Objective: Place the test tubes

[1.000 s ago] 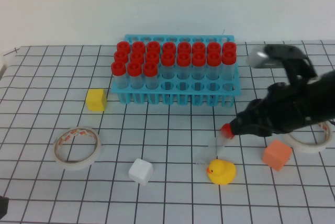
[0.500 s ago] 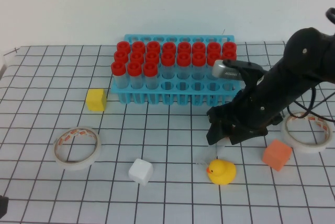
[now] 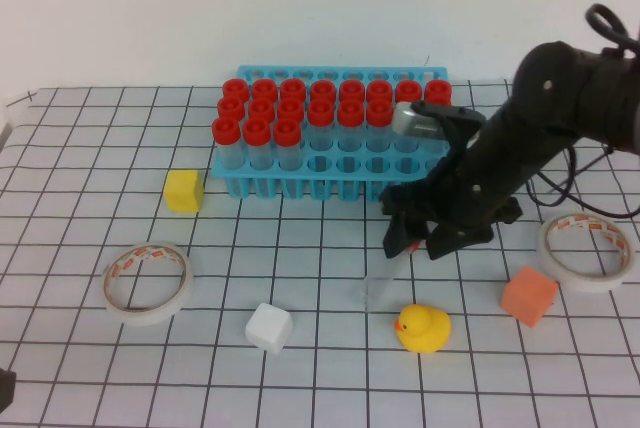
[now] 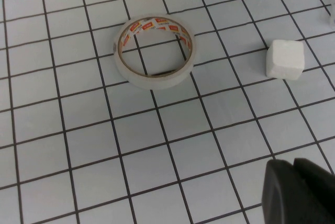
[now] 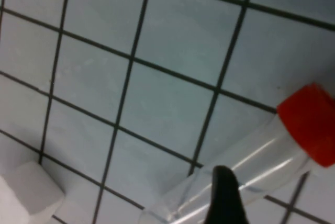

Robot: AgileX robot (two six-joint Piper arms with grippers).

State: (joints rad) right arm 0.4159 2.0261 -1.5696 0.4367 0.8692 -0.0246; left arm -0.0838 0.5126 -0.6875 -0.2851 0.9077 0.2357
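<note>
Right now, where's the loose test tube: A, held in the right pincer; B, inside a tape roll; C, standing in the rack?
A: the test tube is held off the table in the right pincer; the left pincer rests shut at the near-left corner of the table.

The test tube [image 5: 264, 164] is clear, glossy plastic with a smooth red cap [image 5: 309, 122], the rack [image 3: 330, 188] glossy blue plastic, the worktop [image 3: 300, 258] matt white.

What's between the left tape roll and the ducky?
A white cube, in the high view. The right gripper holds the test tube; the left gripper rests shut at the near-left corner.
</note>
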